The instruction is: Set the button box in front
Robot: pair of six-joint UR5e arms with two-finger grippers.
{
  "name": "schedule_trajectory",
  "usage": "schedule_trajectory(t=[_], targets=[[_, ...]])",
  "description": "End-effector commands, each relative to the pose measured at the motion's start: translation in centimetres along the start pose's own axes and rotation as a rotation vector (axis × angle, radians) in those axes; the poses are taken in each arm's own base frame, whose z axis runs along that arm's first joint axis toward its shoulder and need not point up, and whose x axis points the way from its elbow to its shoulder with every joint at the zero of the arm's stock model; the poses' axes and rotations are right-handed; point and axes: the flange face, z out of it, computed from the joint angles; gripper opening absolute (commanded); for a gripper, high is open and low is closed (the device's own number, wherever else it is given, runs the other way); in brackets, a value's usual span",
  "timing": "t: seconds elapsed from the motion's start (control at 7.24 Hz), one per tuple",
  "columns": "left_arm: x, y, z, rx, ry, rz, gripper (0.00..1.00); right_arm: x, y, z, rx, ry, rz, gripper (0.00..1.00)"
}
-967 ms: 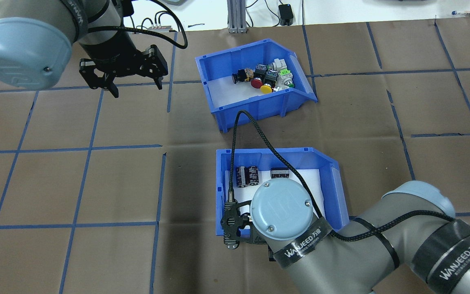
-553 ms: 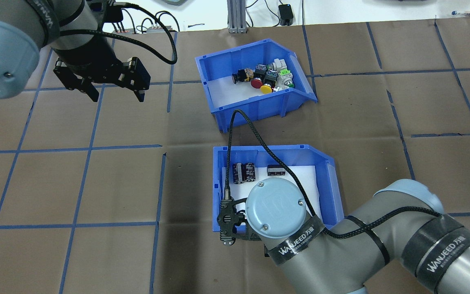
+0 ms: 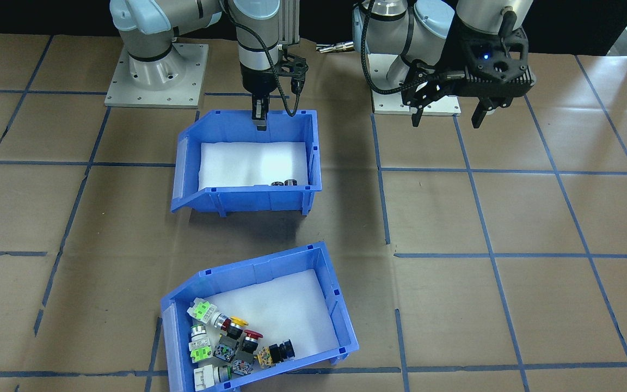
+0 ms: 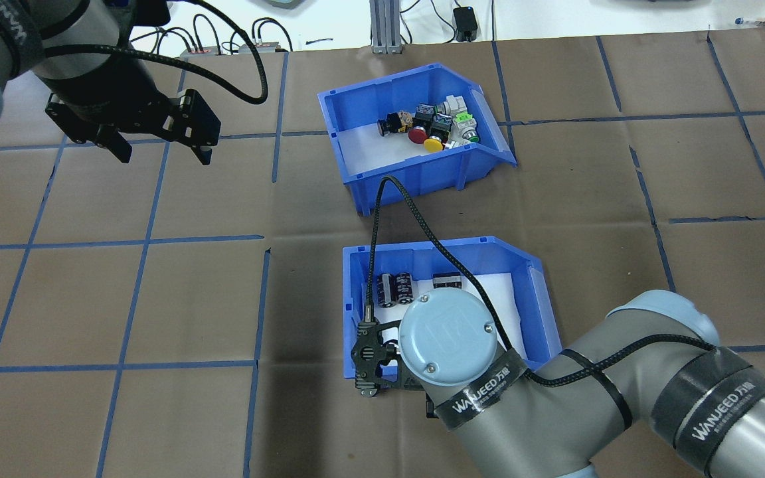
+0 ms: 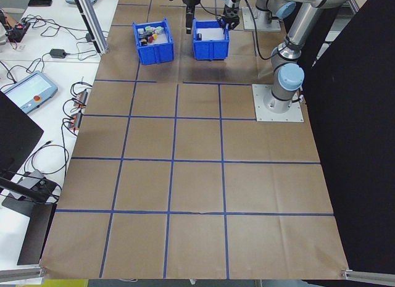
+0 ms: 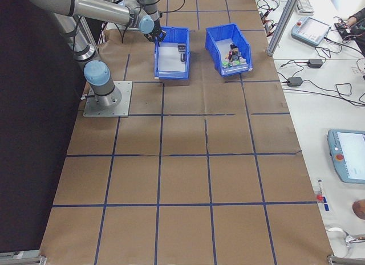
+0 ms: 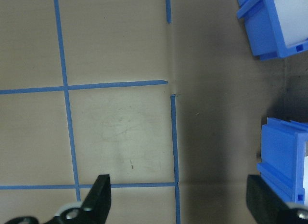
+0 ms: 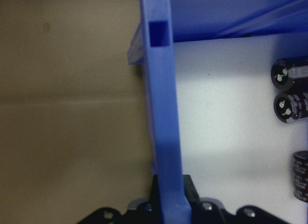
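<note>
**Bench inventory: two blue bins, clearing step in hand**

Item one, the button box (image 4: 416,133), a blue plastic bin with sloped open end and white liner; holds a cluster of green, yellow, red and black push-button switches (image 4: 432,125) at its sloped end; sits on the far side of the brown-papered bench (image 4: 157,299) from the robot, touched by neither arm.

Item two, a like blue plastic bin with a few black cylinders (image 4: 445,299); sits on the robot's side of the button box, a strip of bare paper between the two.

Right gripper (image 8: 171,190): closed astride the near wall of the cylinder bin, one finger inside and one outside, the wall pinched between.

Left gripper (image 4: 160,149): jaws spread wide, nothing held; hangs over bare paper well apart from both bins.

Step, as judged: the right arm has hold of the wrong bin's wall, apparently to shift it out of the front place; the button box is not yet handled.

Next move calls for: opening the right gripper to let go of the cylinder bin where it stands; then a firm grip on a wall of the button box to draw it forward.
</note>
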Motion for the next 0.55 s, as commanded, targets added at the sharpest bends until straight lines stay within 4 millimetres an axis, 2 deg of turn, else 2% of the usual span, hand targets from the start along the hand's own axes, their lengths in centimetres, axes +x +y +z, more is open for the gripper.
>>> schedule_trajectory(t=[0.0, 0.14, 0.28, 0.41], targets=[[0.0, 0.3, 0.3, -0.014, 0.003, -0.014, 1.0, 0.7, -0.1, -1.4, 0.009, 0.031, 0.003, 1.0], [0.1, 0.5, 0.6, -0.028, 0.006, -0.013, 1.0, 1.9, -0.7, -3.0, 0.021, 0.055, 0.008, 1.0], [0.1, 0.1, 1.4, -0.044, 0.01, -0.012, 1.0, 3.2, -0.4, -4.8, 0.015, 0.049, 0.029, 1.0], [0.0, 0.0, 1.8, -0.051, 0.006, 0.002, 1.0, 3.9, -0.3, -7.2, -0.001, 0.027, 0.035, 1.0]])
